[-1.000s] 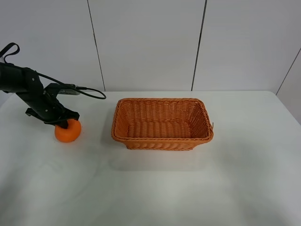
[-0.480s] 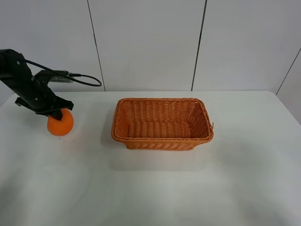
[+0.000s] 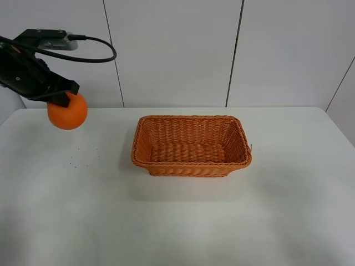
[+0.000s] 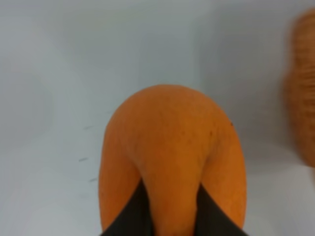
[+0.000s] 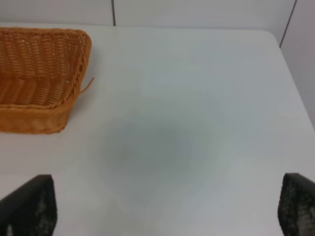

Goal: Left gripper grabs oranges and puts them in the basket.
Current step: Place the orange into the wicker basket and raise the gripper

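The left hand (image 3: 60, 93) is clamped on the orange (image 3: 67, 112), pinching only the raised neck at its top. The fruit hangs directly beneath the hand, well clear of the table (image 3: 177, 221). The basket (image 3: 191, 168) stands well apart, off to the side of the hand towards the middle of the table. With so small a hold, the carry likely calls for a smooth, level sweep without jerks that could swing the fruit loose. The hand should stop above the basket's middle, lower the orange below the rim, and only then let go. The right hand (image 5: 162, 206) is spread wide and empty.
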You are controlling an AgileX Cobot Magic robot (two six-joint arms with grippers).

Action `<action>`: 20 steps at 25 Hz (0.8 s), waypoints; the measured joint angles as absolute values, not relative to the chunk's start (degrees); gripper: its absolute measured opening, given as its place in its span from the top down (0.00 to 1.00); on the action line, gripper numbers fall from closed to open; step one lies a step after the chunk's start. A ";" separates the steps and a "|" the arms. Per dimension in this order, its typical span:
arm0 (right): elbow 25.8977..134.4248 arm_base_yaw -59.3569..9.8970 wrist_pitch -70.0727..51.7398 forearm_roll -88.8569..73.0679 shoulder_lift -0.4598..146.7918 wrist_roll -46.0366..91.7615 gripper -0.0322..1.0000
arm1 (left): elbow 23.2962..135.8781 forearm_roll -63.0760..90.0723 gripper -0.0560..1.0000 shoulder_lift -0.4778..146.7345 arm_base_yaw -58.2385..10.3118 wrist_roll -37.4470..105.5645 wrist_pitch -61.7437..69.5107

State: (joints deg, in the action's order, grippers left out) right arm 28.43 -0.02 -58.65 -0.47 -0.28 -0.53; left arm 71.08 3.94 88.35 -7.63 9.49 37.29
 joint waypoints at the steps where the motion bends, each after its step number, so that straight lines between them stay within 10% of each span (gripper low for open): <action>1: 28.43 -0.02 -58.65 -0.47 -0.28 -0.53 0.30 | 71.08 4.26 0.78 88.29 -9.50 9.49 37.29; 20: 28.43 -0.02 -58.65 -0.47 -0.28 -0.53 0.30 | 101.10 4.85 0.78 116.76 -33.68 5.38 39.98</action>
